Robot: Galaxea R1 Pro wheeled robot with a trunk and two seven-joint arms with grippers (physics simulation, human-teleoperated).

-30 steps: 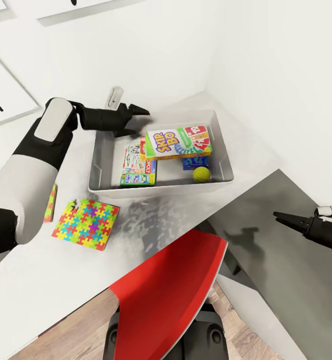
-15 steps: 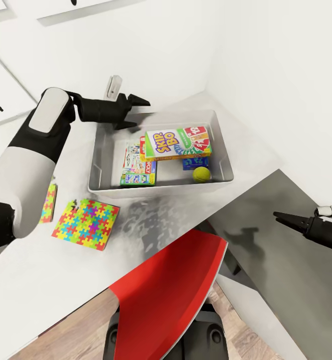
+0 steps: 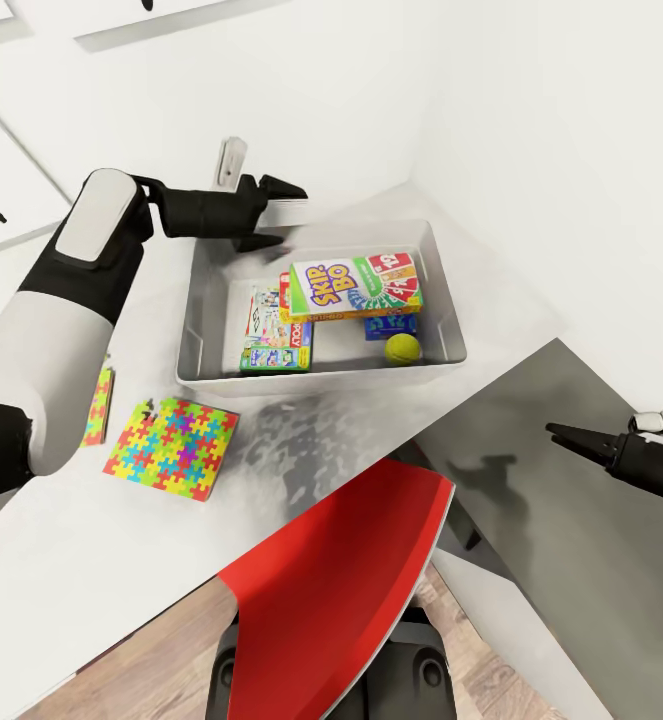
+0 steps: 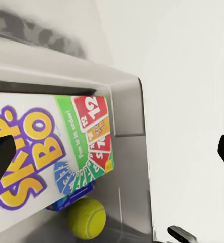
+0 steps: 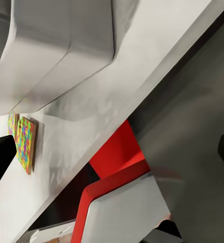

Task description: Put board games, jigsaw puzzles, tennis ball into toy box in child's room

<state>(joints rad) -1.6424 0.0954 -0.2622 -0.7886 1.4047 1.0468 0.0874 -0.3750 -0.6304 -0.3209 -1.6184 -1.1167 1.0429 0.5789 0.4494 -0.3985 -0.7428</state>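
Pale grey-white tabletop (image 3: pixel 301 455), mottled grey near the middle, joined on the right to a lower dark-grey side cabinet (image 3: pixel 561 520). Light-grey toy box (image 3: pixel 196 330) resting directly on the far part of the top. One jigsaw puzzle (image 3: pixel 171 447) lying flat in front of the box's left corner, apart from it. Second puzzle (image 3: pixel 97 405) just left of the first, partly hidden by the arm.

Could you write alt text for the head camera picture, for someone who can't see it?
A grey toy box on a pale table holds a Skip-Bo box, other game boxes and a ball. The open left gripper hovers over its far corner; two jigsaw puzzles lie outside beside it.
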